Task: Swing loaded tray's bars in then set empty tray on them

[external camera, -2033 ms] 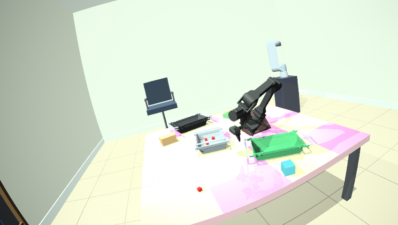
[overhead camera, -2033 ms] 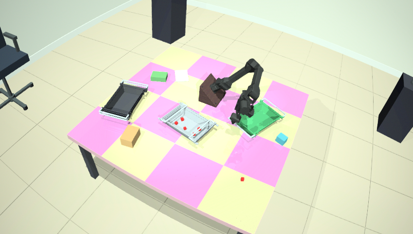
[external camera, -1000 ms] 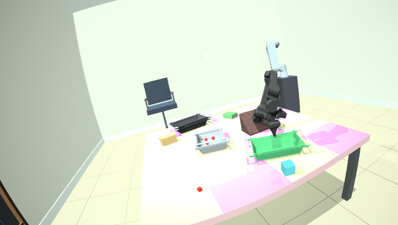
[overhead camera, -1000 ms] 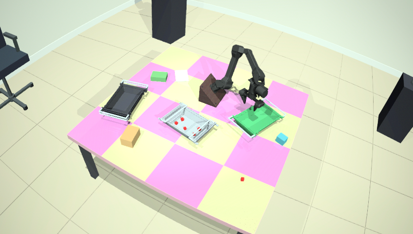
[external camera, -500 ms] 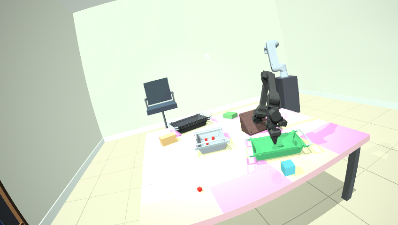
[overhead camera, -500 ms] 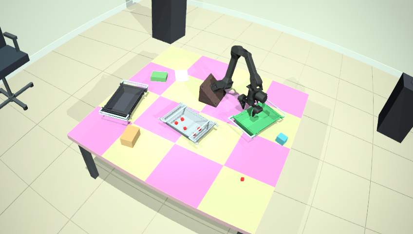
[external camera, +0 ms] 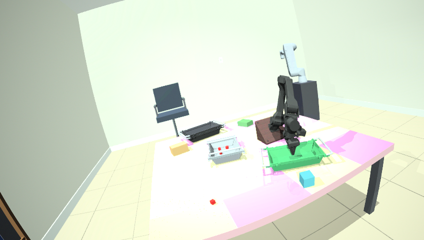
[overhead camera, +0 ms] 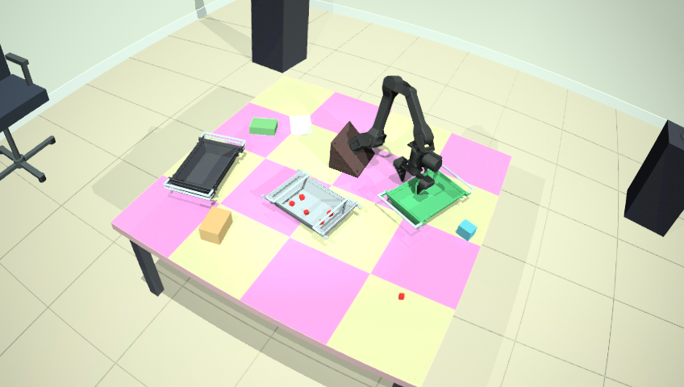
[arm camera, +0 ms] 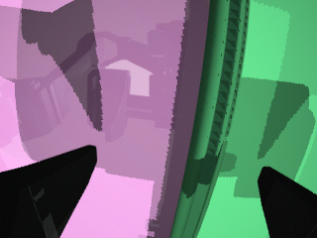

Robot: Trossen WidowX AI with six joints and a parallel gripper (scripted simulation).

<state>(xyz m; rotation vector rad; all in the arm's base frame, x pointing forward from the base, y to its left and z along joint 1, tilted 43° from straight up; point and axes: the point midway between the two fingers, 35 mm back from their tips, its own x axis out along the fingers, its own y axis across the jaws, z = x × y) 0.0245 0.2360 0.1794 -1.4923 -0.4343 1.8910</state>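
The loaded grey tray [overhead camera: 316, 197] [external camera: 227, 158] stands mid-table with several small red blocks inside. Both its wire bars lie in across the top, near the ends. The empty green tray [overhead camera: 427, 211] [external camera: 297, 164] [arm camera: 264, 45] stands on the table to its right in the top view, with its bars out over its ends. My gripper [overhead camera: 410, 184] [external camera: 296, 144] [arm camera: 180, 167] is open and empty at the green tray's long wall on the arm's side. In the wrist view one finger is outside the wall and one on the tray's inner side. Exact fingertip height is unclear.
A black tray [overhead camera: 206, 168] [external camera: 205, 132] has its bars out. Also on the table are an orange block [overhead camera: 215, 225] [external camera: 179, 148], a cyan cube [overhead camera: 466, 230] [external camera: 307, 179], a loose red block [overhead camera: 401, 296] [external camera: 212, 201], a green block [overhead camera: 263, 126] [external camera: 245, 122] and a brown wedge [overhead camera: 342, 156] [external camera: 264, 133] by the arm's base.
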